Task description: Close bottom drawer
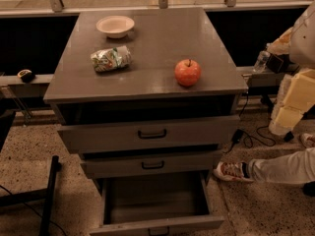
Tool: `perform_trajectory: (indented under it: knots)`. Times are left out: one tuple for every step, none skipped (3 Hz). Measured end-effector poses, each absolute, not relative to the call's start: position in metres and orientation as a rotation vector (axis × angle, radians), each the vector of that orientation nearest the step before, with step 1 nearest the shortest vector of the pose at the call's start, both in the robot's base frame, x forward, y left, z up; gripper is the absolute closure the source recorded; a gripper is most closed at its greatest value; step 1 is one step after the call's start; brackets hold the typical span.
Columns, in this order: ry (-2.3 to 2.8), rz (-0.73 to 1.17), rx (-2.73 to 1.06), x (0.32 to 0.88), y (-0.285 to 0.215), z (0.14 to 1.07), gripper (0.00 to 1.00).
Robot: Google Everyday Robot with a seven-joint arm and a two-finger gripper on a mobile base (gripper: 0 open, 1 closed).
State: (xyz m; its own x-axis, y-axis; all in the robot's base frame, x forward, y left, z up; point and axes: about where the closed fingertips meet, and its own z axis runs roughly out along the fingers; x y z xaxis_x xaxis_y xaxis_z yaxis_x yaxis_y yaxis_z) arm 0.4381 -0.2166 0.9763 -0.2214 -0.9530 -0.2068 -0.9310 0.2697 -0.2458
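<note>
The bottom drawer (197,223) sits under the table's (162,38) front edge, pulled far out toward the camera, with its box bare and nothing seen inside. The gripper (281,126) appears to be the low end of the pale arm beyond the table's right edge, well apart from the drawer. I cannot tell whether it is open or holding anything.

The drawer's front panel runs left to right, parallel to the table's front edge, and its face points at the camera. Its handle (158,230) is at the middle. The slide axis runs front to back, so the push must go straight toward the table's back edge.

Risks, as I judge them:
- Coming in from the right, the gripper may push the panel's right end, which would skew the drawer and jam it.
- The top drawer (147,134) and middle drawer (152,165) stand slightly out above, so the arm could knock them on the way down.
- A person's foot is just off the front right corner, in the likely path.
- A hard slam could shake the apple (187,72), which is near the front right corner, and set it rolling.
</note>
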Motion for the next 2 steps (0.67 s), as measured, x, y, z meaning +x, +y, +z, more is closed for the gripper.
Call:
perform_trajectory:
  knots:
    - [2.232, -0.099, -1.724, 0.438, -0.217, 0.976, 0.00]
    - [2.234, -0.024, -1.640, 0.441, -0.227, 0.956, 0.00]
